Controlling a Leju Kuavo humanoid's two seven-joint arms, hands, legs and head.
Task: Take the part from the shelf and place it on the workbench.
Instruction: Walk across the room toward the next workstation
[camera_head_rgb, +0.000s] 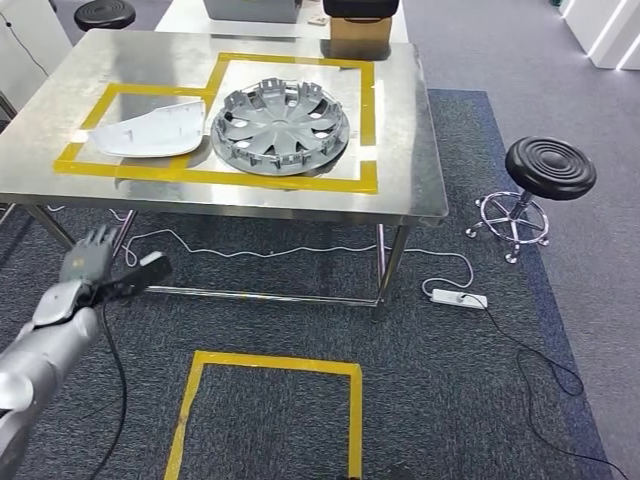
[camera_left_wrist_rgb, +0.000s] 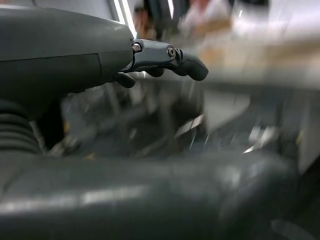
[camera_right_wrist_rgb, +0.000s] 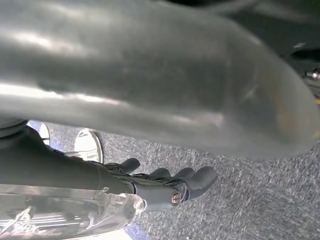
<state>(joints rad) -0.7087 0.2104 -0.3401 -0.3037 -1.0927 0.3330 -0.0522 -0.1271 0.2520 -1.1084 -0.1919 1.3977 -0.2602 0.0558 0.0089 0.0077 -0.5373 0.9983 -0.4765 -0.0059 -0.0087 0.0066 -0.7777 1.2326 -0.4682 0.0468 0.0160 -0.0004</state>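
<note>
Two parts lie on the steel workbench (camera_head_rgb: 407, 150) inside yellow tape outlines: a white curved shell (camera_head_rgb: 151, 130) on the left and a grey wheel cover (camera_head_rgb: 281, 126) beside it on the right. My left hand (camera_head_rgb: 89, 262) hangs below the bench's front left edge, over the carpet, fingers apart and holding nothing. In the left wrist view its fingers (camera_left_wrist_rgb: 166, 56) curl down at the tips, with nothing between them and the thumb. My right hand (camera_right_wrist_rgb: 166, 182) hangs over grey carpet, its fingers extended and nothing gripped in them.
A yellow tape square (camera_head_rgb: 268, 410) marks the carpet in front of the bench. A white power strip (camera_head_rgb: 459, 297) and cables lie on the floor at the right. A black stool (camera_head_rgb: 549, 168) stands right of the bench, another (camera_head_rgb: 104, 14) at the far left.
</note>
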